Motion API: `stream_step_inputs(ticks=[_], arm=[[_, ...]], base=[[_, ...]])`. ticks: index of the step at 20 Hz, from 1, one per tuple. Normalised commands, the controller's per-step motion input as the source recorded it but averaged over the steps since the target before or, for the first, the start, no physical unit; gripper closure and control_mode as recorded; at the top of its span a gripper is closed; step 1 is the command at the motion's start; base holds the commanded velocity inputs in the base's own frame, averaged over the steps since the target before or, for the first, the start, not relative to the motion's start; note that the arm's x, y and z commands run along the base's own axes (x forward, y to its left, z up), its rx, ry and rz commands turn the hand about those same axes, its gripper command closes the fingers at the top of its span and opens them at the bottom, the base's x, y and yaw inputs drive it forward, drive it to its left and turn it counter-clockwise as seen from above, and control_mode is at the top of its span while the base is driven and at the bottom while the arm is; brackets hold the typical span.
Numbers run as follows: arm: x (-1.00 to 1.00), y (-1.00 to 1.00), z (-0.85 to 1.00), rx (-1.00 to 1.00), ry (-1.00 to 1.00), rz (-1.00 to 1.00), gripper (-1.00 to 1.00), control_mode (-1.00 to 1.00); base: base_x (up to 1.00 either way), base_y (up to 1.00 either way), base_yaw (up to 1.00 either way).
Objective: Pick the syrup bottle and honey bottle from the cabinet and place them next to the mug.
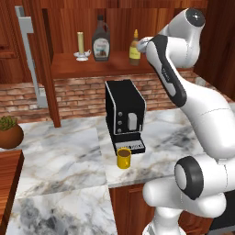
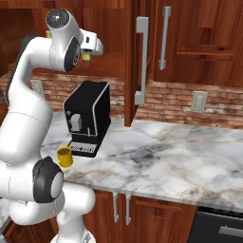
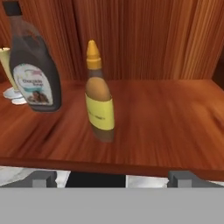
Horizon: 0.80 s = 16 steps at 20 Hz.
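1. Standing up on the cabinet shelf is the honey bottle, with its yellow pointed cap on top.
2. The big dark syrup bottle is standing to the left of the honey bottle, a little apart from it.
3. A cream candle is sitting on a white holder just left of the syrup bottle.
4. The claw is hanging in front of the shelf edge, near the honey bottle, with its two tips wide apart and nothing between them.
5. The yellow mug is sitting on the marble bench, well below the shelf.
6. The mug is sitting just in front of the black coffee machine.
7. A small plant pot is sitting far left on the bench.
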Motion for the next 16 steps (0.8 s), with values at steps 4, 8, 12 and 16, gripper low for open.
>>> stream_step_inputs(ticks=[4,8,12,16], arm=[[0.28,0.00,-0.17,0.00,0.00,0.00,-1.00,-1.00],[0.30,0.00,-0.01,0.00,0.00,0.02,-1.00,-1.00],[0.31,0.00,0.00,0.00,0.00,0.08,-1.00,-1.00],[0.22,0.00,0.00,0.00,0.01,0.11,-1.00,-1.00]], base=[[0.00,0.00,0.00],[0.00,0.00,0.00],[0.00,0.00,0.00],[0.00,0.00,0.00]])
